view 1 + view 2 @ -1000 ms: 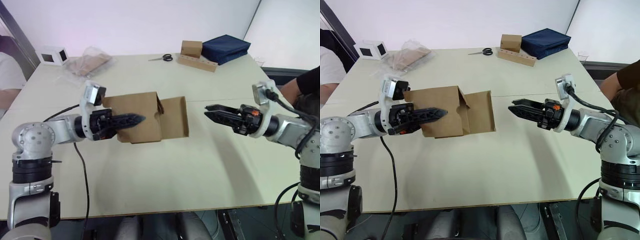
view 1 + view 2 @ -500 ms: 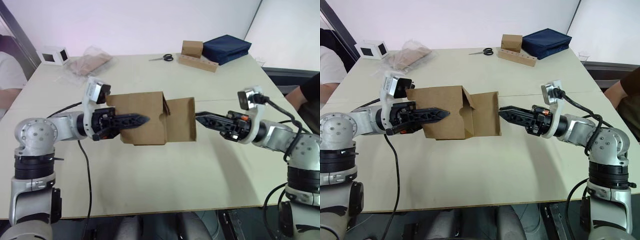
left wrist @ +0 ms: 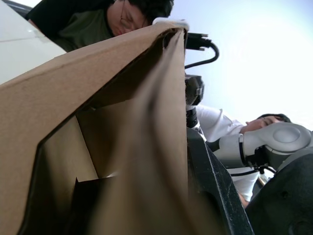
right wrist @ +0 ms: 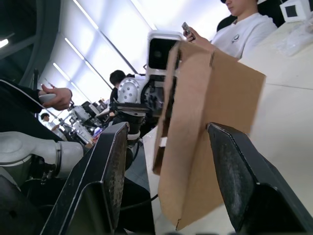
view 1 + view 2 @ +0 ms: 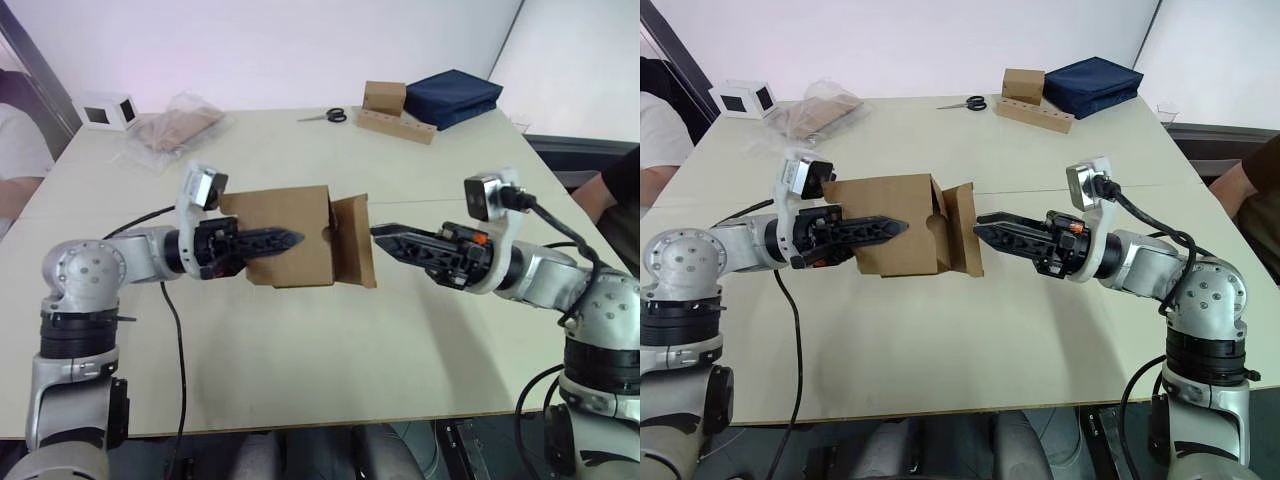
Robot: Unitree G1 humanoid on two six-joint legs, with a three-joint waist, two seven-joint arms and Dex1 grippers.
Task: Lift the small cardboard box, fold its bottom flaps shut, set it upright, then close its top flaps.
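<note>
The box (image 5: 285,236) is lifted clear of the table (image 5: 300,340), gripped on its side wall by the left gripper (image 5: 278,240), with its flapped end turned toward the right gripper (image 5: 385,238). One flap (image 5: 354,241) at that end stands part-folded, so lifting is judged done and bottom-flap folding just begun; setting upright and closing the top remain. The right gripper, fingers (image 4: 105,181) spread and holding nothing, sits just beside that flap; contact cannot be confirmed.
</note>
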